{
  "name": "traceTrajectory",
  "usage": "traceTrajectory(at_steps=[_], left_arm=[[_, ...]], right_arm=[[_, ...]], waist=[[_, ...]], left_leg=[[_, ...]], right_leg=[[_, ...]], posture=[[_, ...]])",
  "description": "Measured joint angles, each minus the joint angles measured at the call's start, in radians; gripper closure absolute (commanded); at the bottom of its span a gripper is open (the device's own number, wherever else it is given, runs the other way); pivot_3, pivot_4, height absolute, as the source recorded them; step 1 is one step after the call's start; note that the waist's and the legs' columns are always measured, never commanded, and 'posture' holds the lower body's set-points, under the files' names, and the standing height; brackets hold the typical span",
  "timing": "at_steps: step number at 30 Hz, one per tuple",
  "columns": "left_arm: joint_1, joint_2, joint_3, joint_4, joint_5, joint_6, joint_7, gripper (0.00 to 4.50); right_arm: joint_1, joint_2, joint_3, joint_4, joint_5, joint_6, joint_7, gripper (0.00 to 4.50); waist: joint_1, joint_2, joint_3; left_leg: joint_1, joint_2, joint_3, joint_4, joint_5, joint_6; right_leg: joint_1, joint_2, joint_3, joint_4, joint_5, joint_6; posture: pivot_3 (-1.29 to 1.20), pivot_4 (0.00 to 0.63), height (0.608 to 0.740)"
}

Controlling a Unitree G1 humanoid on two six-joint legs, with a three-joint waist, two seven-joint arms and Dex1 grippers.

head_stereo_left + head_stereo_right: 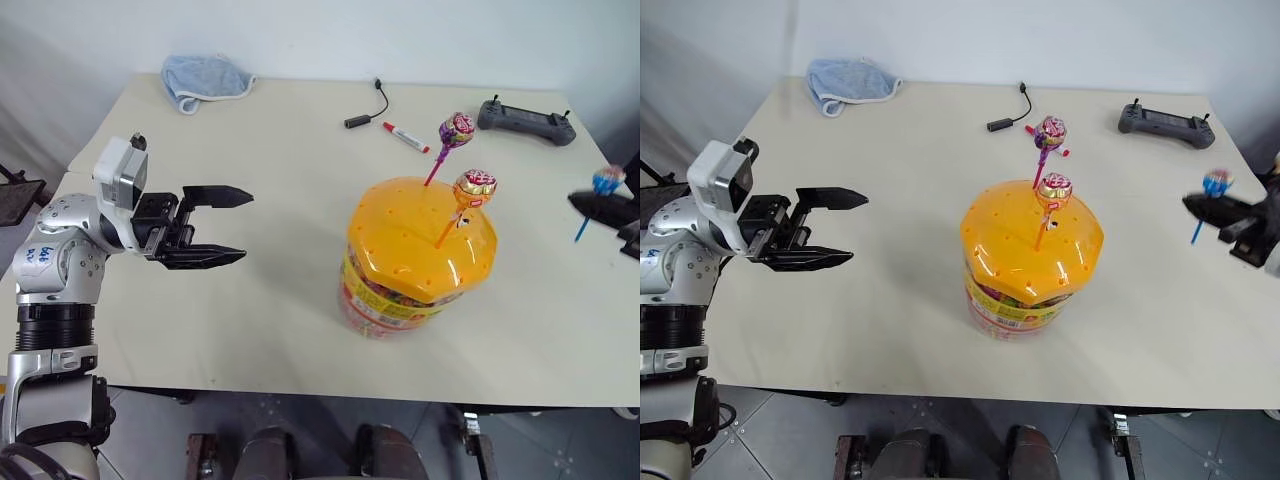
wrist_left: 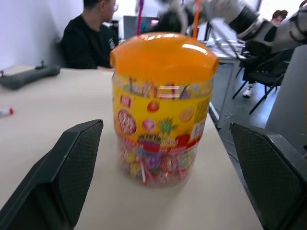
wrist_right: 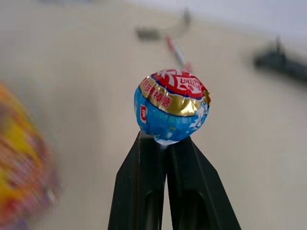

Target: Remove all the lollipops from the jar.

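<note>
The jar point(image 1: 420, 262) stands mid-table, a clear tub with a glossy orange lid and a yellow-red label. Two lollipops stick up from its lid: a purple one point(image 1: 456, 130) on a pink stick and an orange-red one point(image 1: 475, 187) on an orange stick. A blue lollipop point(image 1: 607, 180) on a blue stick is held off to the jar's right, above the table, with my right gripper point(image 3: 165, 143) shut on its stick just under the candy. My left gripper point(image 1: 235, 226) hangs open to the left of the jar, pointing at it, well apart from it.
At the back of the table lie a blue cloth point(image 1: 205, 80), a small black cable plug point(image 1: 366, 112), a red-capped white marker point(image 1: 404, 136) and a black controller point(image 1: 526, 121). A person in black point(image 2: 91, 38) sits beyond the table.
</note>
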Motion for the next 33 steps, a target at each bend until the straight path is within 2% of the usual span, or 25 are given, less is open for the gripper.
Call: traceTrajectory(at_steps=[7, 15, 18, 24, 28, 29, 33], left_arm=[[-0.003, -0.002, 0.009, -0.058, -0.019, 0.021, 0.033, 0.0], [-0.041, 0.005, 0.009, -0.082, -0.018, 0.044, 0.064, 0.0], [-0.04, 0.006, 0.008, -0.084, -0.017, 0.056, 0.066, 0.0], [-0.04, 0.005, 0.008, -0.086, -0.017, 0.055, 0.064, 0.0], [-0.045, 0.002, 0.005, -0.08, -0.017, 0.053, 0.061, 0.0], [-0.047, 0.002, 0.005, -0.077, -0.017, 0.051, 0.061, 0.0], [-0.061, -0.002, -0.001, -0.071, -0.015, 0.046, 0.053, 0.0]], right_arm=[[0.054, 0.02, 0.136, 0.103, -0.192, 0.022, -0.004, 4.47], [0.001, 0.13, 0.216, 0.259, -0.334, 0.024, -0.043, 4.47], [0.001, 0.163, 0.216, 0.273, -0.362, 0.016, -0.049, 3.71], [0.053, 0.2, 0.174, 0.189, -0.371, 0.021, -0.033, 1.63], [0.132, 0.208, 0.087, 0.106, -0.362, 0.038, -0.014, 0.26], [0.166, 0.213, 0.053, 0.07, -0.353, 0.042, 0.002, 0.02], [0.232, 0.225, -0.071, -0.057, -0.311, 0.041, 0.065, 0.02]], waist=[[0.001, 0.0, 0.0], [0.001, 0.0, 0.0], [-0.001, 0.0, 0.0], [0.002, 0.0, 0.0], [0.005, 0.0, 0.0], [0.006, 0.0, 0.0], [0.003, 0.0, 0.0]], left_leg=[[0.0, 0.0, 0.0, 0.0, 0.0, 0.0], [0.0, 0.0, 0.0, 0.0, 0.0, 0.0], [0.0, 0.0, 0.0, 0.0, 0.0, 0.0], [0.0, 0.0, 0.0, 0.0, 0.0, 0.0], [-0.001, 0.0, -0.001, 0.0, 0.0, 0.0], [-0.001, 0.0, -0.001, 0.0, 0.0, 0.0], [0.0, 0.0, 0.0, 0.0, 0.0, 0.0]], right_leg=[[0.0, 0.0, 0.0, 0.0, 0.0, 0.0], [0.0, 0.0, 0.0, 0.0, 0.0, 0.0], [0.0, 0.0, 0.0, 0.0, 0.0, 0.0], [0.0, 0.0, 0.0, 0.0, 0.0, 0.0], [0.0, 0.0, 0.0, 0.0, 0.0, 0.0], [0.0, 0.0, 0.0, 0.0, 0.0, 0.0], [0.0, 0.0, 0.0, 0.0, 0.0, 0.0]], posture=[[0.0, 0.15, 0.74], [0.0, 0.15, 0.74], [0.0, 0.15, 0.74], [0.0, 0.15, 0.74], [0.0, 0.15, 0.74], [0.0, 0.15, 0.74], [0.0, 0.15, 0.74]])
